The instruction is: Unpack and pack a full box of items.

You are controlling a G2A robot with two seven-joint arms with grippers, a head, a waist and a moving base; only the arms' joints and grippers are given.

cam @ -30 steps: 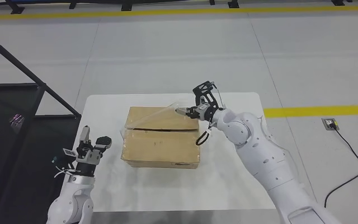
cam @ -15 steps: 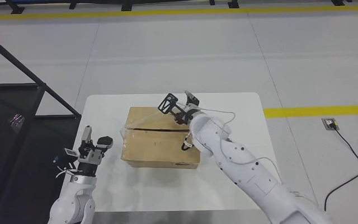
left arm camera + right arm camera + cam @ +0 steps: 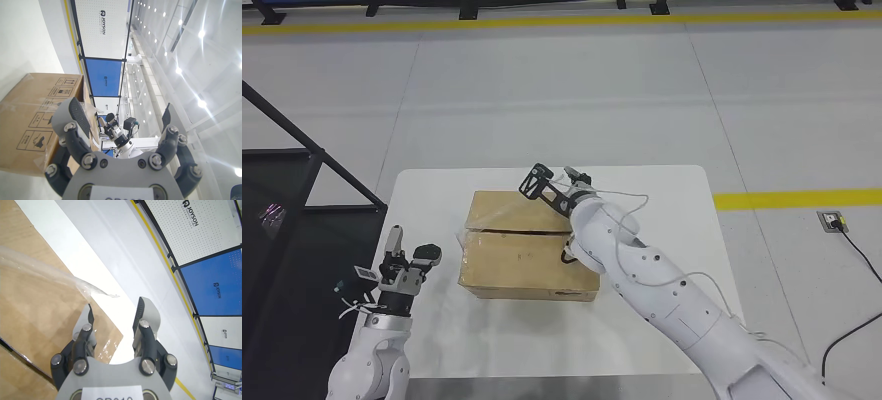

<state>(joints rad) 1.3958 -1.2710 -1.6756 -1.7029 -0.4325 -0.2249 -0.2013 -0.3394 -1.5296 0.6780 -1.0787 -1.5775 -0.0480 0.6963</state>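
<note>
A brown cardboard box point(image 3: 527, 255) stands in the middle of the white table point(image 3: 672, 195), its top flaps closed with a seam between them. My right gripper point(image 3: 550, 181) hangs open over the box's far edge. In the right wrist view the right gripper point(image 3: 115, 313) has nothing between its fingers, and a loose strip of clear tape point(image 3: 90, 288) rises off the box point(image 3: 37, 298) just beyond the fingertips. My left gripper point(image 3: 410, 250) is open near the table's left front, pointing upward beside the box point(image 3: 28, 117). The left gripper point(image 3: 122, 115) holds nothing.
A black frame point(image 3: 287, 190) stands off the table's left side. Bare table lies to the left, right and front of the box. The right arm stretches across the box's right back corner.
The right gripper has turned near the box's right back corner, from pointing left across the box to pointing out over its far edge. The tape strip stretched toward it a second ago is now loose. The left arm stays put.
</note>
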